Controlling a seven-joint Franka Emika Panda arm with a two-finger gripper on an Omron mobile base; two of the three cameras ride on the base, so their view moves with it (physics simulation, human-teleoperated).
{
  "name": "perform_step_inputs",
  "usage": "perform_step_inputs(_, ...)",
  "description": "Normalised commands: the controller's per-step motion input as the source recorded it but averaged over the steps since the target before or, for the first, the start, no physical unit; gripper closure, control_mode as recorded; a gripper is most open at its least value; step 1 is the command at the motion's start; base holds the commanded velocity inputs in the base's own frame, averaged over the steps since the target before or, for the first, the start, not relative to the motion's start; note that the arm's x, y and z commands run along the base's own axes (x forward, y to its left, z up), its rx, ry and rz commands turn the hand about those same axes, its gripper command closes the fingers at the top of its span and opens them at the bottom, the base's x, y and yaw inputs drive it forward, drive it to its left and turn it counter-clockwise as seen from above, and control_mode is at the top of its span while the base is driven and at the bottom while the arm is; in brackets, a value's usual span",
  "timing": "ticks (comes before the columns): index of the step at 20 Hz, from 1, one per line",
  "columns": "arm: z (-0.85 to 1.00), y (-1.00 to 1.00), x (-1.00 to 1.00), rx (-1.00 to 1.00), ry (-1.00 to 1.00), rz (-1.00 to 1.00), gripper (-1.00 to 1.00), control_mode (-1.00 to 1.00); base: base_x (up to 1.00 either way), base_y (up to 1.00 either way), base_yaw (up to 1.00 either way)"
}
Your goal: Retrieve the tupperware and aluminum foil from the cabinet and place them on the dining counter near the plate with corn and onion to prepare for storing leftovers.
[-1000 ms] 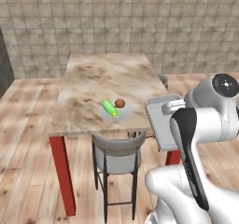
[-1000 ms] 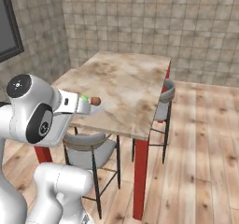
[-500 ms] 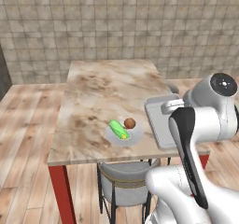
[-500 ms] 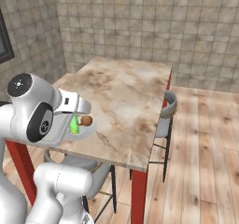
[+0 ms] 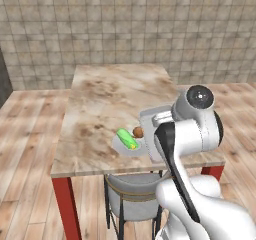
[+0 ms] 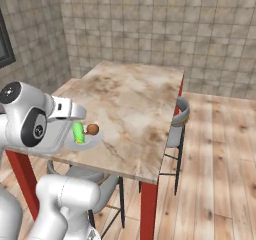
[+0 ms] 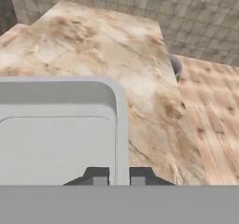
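Tupperware [image 7: 56,134] sits pinched by its rim between the fingers of our tool [image 7: 119,177], carried high over the near part of the table [image 5: 105,99], with the plate [image 5: 125,146] just beside it so we can set it nearby.

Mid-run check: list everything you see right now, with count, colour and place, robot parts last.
Dining counter: one, marbled beige top on red legs, centre of the room.
Plate: one, grey, near the counter's front edge.
Corn: one, green husk, on the plate.
Onion: one, brown, on the plate beside the corn.
Tupperware: one, pale grey, held over the counter next to the plate.
Chairs: two, grey seats on dark frames, one at the front edge, one at the side.
Gripper: one, dark fingertips either side of the tupperware's rim.
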Motion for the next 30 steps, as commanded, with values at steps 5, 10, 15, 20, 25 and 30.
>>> perform_step_inputs(5,-0.4,0.53,0.25,-0.07,0.0,-0.01,1.0,-1.0,0.0,0.0,0.0)
perform_step_inputs(10,-0.4,0.6,0.42,-0.01,0.0,0.0,1.0,-1.0,0.0,0.0,0.0)
perform_step_inputs(15,-0.28,0.51,0.56,0.0,0.02,0.0,1.0,-1.0,0.0,0.0,0.0)
perform_step_inputs(20,-0.18,0.42,0.59,0.02,0.08,0.0,1.0,-1.0,0.0,0.0,0.0)
perform_step_inputs(25,-0.17,0.47,0.57,0.06,0.16,0.0,1.0,-1.0,0.0,0.0,0.0)
perform_step_inputs(30,-0.18,0.42,0.61,0.09,0.22,0.0,1.0,-1.0,0.0,0.0,0.0)
